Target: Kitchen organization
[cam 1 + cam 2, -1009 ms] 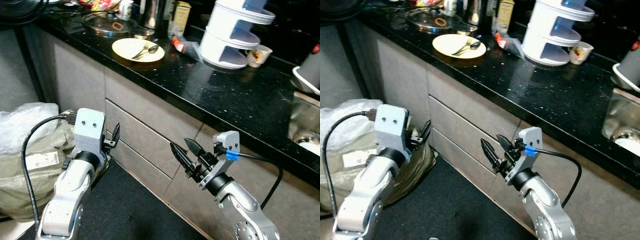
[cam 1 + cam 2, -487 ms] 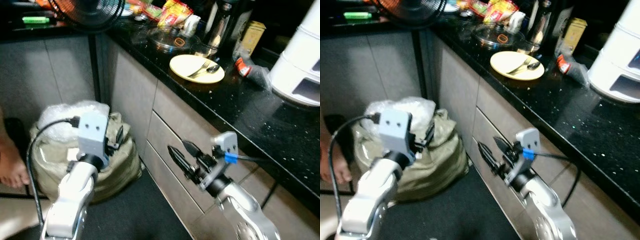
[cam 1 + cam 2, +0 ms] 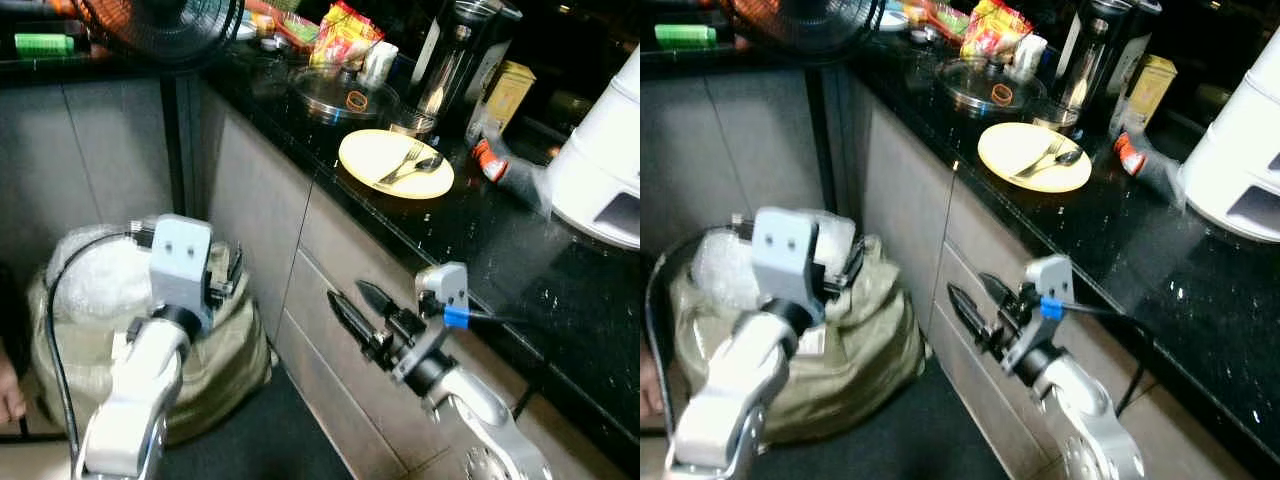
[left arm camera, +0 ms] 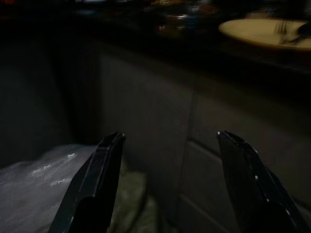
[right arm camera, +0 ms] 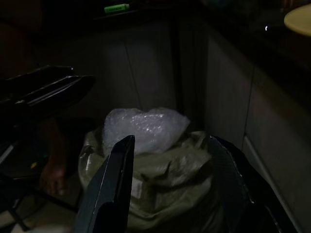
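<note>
Counter (image 3: 470,235): black speckled stone, ran from the far left corner off to the right, pretty cluttered at the far end.
Cabinets (image 3: 260,190): grey fronts and drawers under the counter, right in front of both arms.
Sack (image 3: 855,330): olive-green, sat on the floor against the cabinets, stuffed with bubble wrap (image 5: 146,127) poking out the top.
Fan (image 3: 165,25): black wire guard, top left, above the counter's end.
White unit (image 3: 600,175): rounded, tiered-looking thing on the counter, far right.
Plate (image 3: 395,163): yellow, on the counter near the front edge, with a fork (image 3: 403,162) and spoon (image 3: 425,163) lying across it.
Lid (image 3: 342,92): glass, lay flat just behind the plate.
Jug (image 3: 452,55): dark and tall, behind the plate, next to a yellow tin (image 3: 508,90).
Left gripper (image 4: 170,179): hung low over the sack, fingers spread wide, held nothing.
Right gripper (image 3: 358,310): low by the drawer fronts, pointed left at the sack, fingers also parted, held nothing.
Foot (image 5: 51,177): somebody's bare one, on the floor left of the sack.
</note>
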Available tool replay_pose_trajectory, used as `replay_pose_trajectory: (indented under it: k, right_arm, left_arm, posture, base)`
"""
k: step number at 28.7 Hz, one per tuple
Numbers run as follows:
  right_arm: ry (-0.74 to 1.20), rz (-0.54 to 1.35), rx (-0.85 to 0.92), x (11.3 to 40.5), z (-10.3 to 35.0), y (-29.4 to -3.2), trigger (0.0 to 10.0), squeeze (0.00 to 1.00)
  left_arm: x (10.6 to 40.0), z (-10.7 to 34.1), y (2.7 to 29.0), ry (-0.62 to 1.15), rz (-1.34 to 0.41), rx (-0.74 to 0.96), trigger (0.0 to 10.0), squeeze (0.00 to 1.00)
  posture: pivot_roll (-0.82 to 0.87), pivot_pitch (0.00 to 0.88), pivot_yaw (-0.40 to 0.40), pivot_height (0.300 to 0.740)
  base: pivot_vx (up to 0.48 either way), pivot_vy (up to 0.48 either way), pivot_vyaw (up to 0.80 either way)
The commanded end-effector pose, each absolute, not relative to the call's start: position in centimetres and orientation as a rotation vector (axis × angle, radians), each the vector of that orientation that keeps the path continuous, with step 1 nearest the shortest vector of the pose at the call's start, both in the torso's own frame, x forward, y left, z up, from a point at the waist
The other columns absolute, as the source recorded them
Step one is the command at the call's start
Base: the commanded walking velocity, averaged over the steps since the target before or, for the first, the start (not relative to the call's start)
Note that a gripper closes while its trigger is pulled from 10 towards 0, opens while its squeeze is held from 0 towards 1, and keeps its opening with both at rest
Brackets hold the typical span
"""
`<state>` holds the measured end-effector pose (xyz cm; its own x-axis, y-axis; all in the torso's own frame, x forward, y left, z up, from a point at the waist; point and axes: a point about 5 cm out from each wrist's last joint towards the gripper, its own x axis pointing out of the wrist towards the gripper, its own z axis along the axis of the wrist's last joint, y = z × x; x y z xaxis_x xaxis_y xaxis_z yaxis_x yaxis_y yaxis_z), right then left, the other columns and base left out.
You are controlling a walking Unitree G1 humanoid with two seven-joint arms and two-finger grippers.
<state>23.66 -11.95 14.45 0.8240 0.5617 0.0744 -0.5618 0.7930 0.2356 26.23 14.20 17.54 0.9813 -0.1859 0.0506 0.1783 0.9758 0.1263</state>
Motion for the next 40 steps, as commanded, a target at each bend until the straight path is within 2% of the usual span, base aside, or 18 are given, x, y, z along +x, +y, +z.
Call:
replay_pose_trajectory:
  k: [1, 16, 27, 30, 34, 40]
  right_arm:
    - [0.006, 0.594, 0.250, 23.7, 14.4, -12.1, 10.0, 0.00]
    - [-0.003, 0.597, 0.281, 24.2, 15.1, -11.9, 10.0, 0.00]
    - [-0.160, 0.603, 0.335, 26.3, 20.3, -11.6, 10.0, 0.00]
    - [-0.193, 0.567, 0.319, 26.9, 21.5, -11.8, 10.0, 0.00]
    - [-0.171, 0.424, 0.225, 28.7, 22.7, -12.5, 10.0, 0.00]
    - [-0.151, 0.418, 0.179, 29.2, 23.7, -12.5, 10.0, 0.00]
  left_arm:
    - [26.2, 17.2, 14.3, -0.048, -0.185, 0.126, 10.0, 0.00]
    - [26.4, 17.8, 14.2, -0.067, -0.181, 0.119, 10.0, 0.00]
    - [27.4, 20.2, 14.4, -0.157, -0.154, 0.117, 10.0, 0.00]
    - [27.8, 21.0, 14.6, -0.186, -0.142, 0.128, 10.0, 0.00]
    - [28.8, 22.5, 14.9, -0.240, -0.117, 0.144, 10.0, 0.00]
    - [29.3, 23.4, 15.2, -0.265, -0.102, 0.133, 10.0, 0.00]
  posture:
    - [0.10, 0.007, -0.169, 0.740]
    - [0.10, 0.006, -0.170, 0.740]
    - [0.10, 0.000, -0.176, 0.740]
    - [0.10, 0.000, -0.179, 0.740]
    - [0.10, 0.000, -0.184, 0.740]
    - [0.10, 0.000, -0.186, 0.740]
  base:
    - [0.270, 0.000, 0.00]
    - [0.271, 0.000, 0.00]
    - [0.276, 0.000, 0.00]
    - [0.280, 0.000, 0.00]
    - [0.201, 0.000, 0.00]
    - [0.000, 0.000, -0.74]
